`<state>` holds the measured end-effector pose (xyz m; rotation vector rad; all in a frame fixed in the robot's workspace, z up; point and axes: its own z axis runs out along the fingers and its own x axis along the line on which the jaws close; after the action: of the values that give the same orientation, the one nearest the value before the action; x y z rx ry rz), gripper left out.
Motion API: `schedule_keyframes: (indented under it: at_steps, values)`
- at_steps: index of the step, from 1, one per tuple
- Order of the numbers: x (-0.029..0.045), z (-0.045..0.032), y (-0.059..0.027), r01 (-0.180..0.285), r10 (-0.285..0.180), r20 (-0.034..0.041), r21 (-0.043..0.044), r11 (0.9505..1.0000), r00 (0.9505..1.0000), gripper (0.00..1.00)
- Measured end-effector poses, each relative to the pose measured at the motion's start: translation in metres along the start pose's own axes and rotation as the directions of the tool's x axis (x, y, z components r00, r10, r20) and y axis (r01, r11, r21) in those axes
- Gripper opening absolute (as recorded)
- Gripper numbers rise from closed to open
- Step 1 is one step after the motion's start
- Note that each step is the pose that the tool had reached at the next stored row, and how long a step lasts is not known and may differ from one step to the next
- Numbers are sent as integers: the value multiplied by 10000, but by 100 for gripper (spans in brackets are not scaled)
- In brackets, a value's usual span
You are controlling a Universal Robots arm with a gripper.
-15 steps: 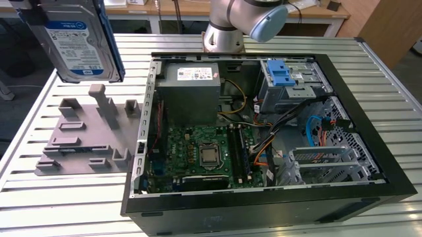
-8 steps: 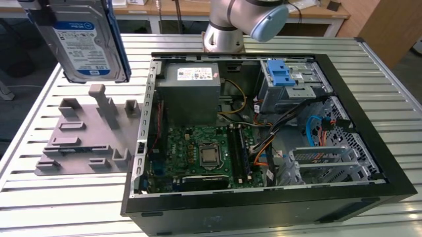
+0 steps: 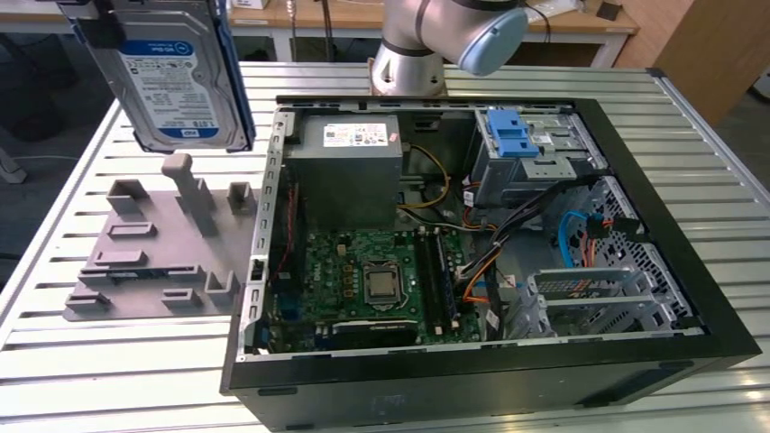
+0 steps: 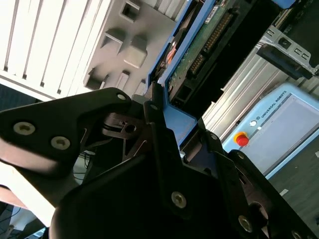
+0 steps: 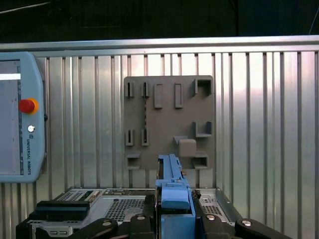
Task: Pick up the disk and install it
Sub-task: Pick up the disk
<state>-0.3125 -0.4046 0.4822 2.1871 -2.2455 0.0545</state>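
The gripper [image 5: 172, 219] was closed on the disk [image 3: 175, 79]. Its black fingers [image 4: 155, 124] were clamped against both sides of the blue carrier frame [image 5: 172, 186].

The disk hung upright in the air at the exterior view's upper left. It was above the grey stand [image 3: 157, 262] and clear of it.

- **Body:** flat, rectangular, silver metal.
- **Face toward the exterior view:** a white-and-blue label.
- **Opposite face, in the second wrist view:** a green circuit board [image 4: 209, 40] with a row of connector pins.
- **Edges:** blue plastic running along the long sides.

The stand lay flat on the slatted metal table [image 3: 121, 361]. The open computer case [image 3: 481, 383] sat just beside the stand, on the exterior view's right. The disk was outside the case.
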Motion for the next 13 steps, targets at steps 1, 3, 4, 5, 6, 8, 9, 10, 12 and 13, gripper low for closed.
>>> schedule_keyframes:
  at_steps: [1,3,4,5,6,8,9,10,12,13]
  values:
    - [11,1,-10,0,0,1,0,10000,10000,36]
    - [33,4,-27,0,0,0,-1,10000,10000,36]
    - [42,6,-39,0,0,0,0,10000,10000,36]
    - [50,7,-62,0,0,-1,-6,10000,10000,36]
    - [57,9,-89,0,0,0,-13,10000,10000,36]
    - [66,13,-143,1,-1,-1,-32,10000,10000,36]
    - [69,15,-167,1,-1,-1,-39,10000,10000,36]
    - [71,16,-198,2,-2,-1,-49,10000,10000,36]
    - [72,19,-268,3,-3,-2,-77,10000,10000,36]
    - [73,20,-291,3,-3,-3,-86,10000,10000,36]
